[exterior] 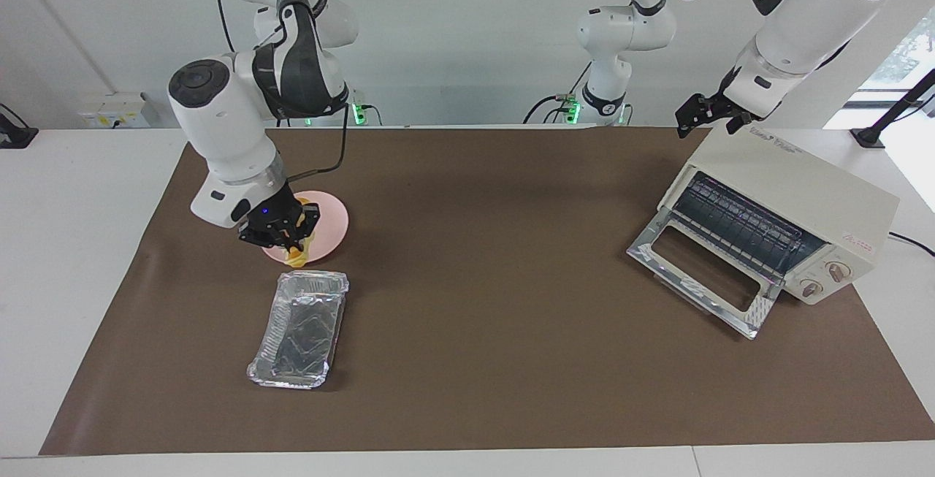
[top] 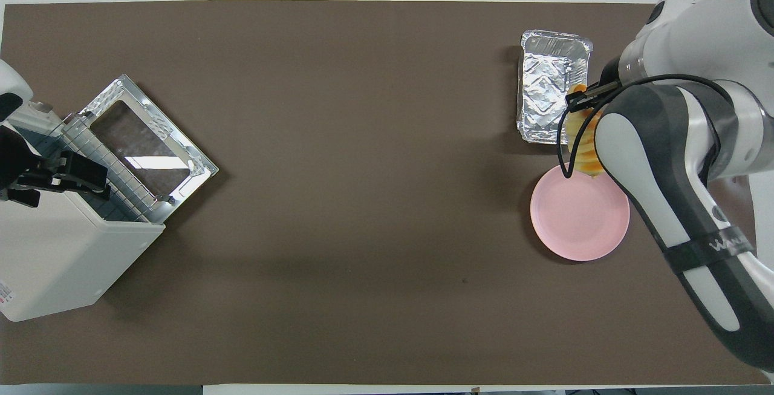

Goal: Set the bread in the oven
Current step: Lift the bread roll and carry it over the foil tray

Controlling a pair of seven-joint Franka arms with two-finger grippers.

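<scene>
The bread (exterior: 298, 257) is a small yellow-orange loaf. My right gripper (exterior: 291, 240) is shut on it and holds it tilted, one end hanging down over the rim of the pink plate (exterior: 330, 218) on the side toward the foil tray. In the overhead view the right arm covers most of the bread (top: 584, 156) and the right gripper (top: 584, 100). The cream-white oven (exterior: 796, 188) stands at the left arm's end of the table with its glass door (exterior: 705, 272) dropped open and the wire rack showing. My left gripper (exterior: 703, 115) waits over the oven's top (top: 54, 250).
A crinkled silver foil tray (exterior: 299, 327) lies empty just farther from the robots than the plate (top: 577, 216). It also shows in the overhead view (top: 553, 83). A brown mat (exterior: 482, 302) covers the table.
</scene>
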